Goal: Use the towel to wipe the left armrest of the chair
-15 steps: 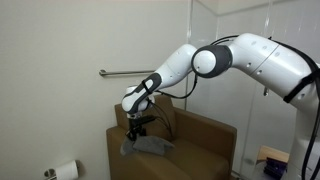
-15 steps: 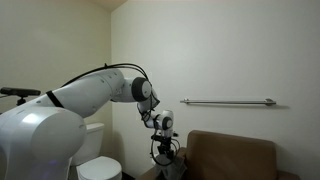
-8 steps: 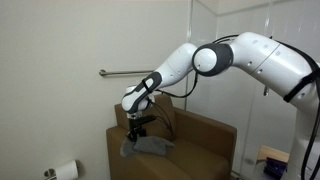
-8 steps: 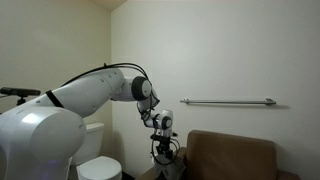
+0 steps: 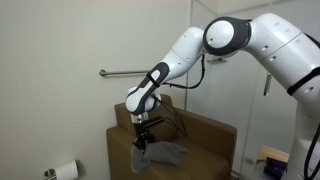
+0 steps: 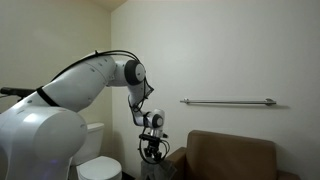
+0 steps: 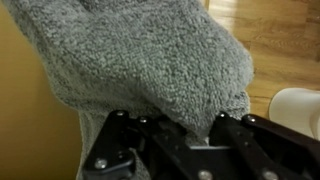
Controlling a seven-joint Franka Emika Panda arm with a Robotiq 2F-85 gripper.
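Observation:
A grey fluffy towel (image 5: 158, 154) lies draped on the brown chair's armrest (image 5: 125, 142) in an exterior view. My gripper (image 5: 143, 140) is shut on the towel's near end, holding it up at the armrest. In the wrist view the towel (image 7: 140, 60) fills most of the frame, its edge pinched between the black fingers (image 7: 120, 135). My gripper (image 6: 152, 150) also shows at the chair's (image 6: 232, 157) armrest end, the towel mostly hidden there.
A metal grab bar (image 6: 228, 101) runs along the wall above the chair. A toilet (image 6: 95, 160) stands beside the chair. A toilet paper roll (image 5: 64, 171) hangs low on the wall. Wooden floor (image 7: 275, 40) shows beyond the towel.
My arm has swung along the armrest toward its front end, dragging the towel with it. The towel now trails behind the gripper. The elbow has risen.

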